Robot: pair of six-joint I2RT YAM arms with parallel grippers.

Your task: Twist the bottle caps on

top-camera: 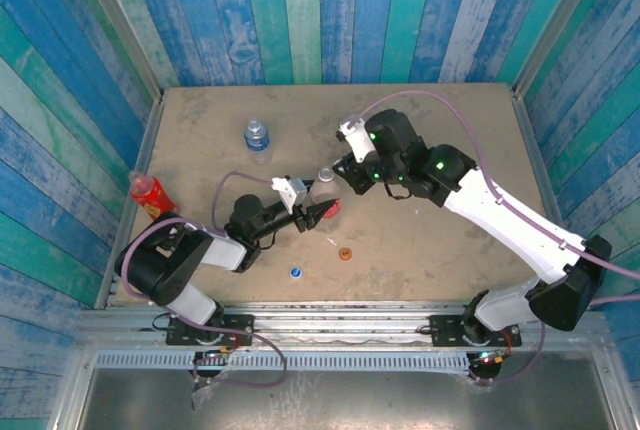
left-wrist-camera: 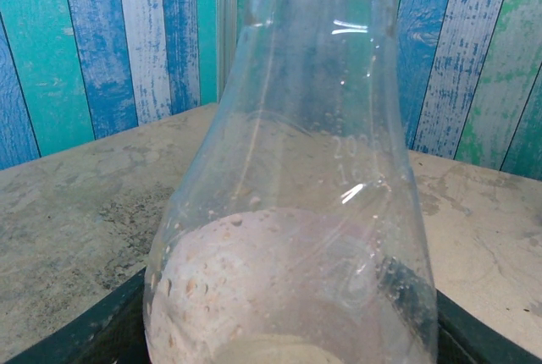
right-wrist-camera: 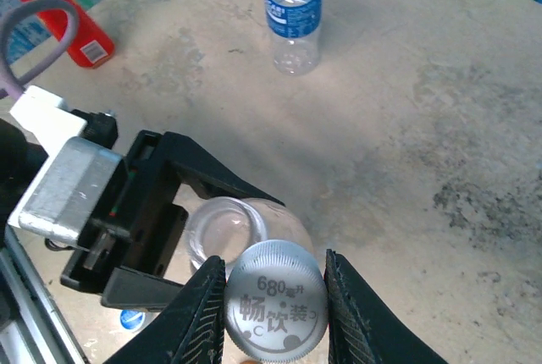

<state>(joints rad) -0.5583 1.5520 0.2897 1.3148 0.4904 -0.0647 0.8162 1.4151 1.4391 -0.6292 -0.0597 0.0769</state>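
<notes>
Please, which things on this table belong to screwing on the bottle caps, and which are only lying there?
Belong to the job: clear bottle, held by the left gripper; white cap, held by the right gripper; blue-label bottle; slim red bottle; blue cap; orange cap.
Only lying about: thin white scrap.

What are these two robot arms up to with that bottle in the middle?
They are capping bottles. The left gripper clamps the clear bottle, and the right gripper holds the white cap right beside its open mouth; the cap is not on yet. A blue cap and an orange cap lie loose on the table nearer the arms. The blue-label bottle and the red bottle stand apart, farther back and at the left edge.
</notes>
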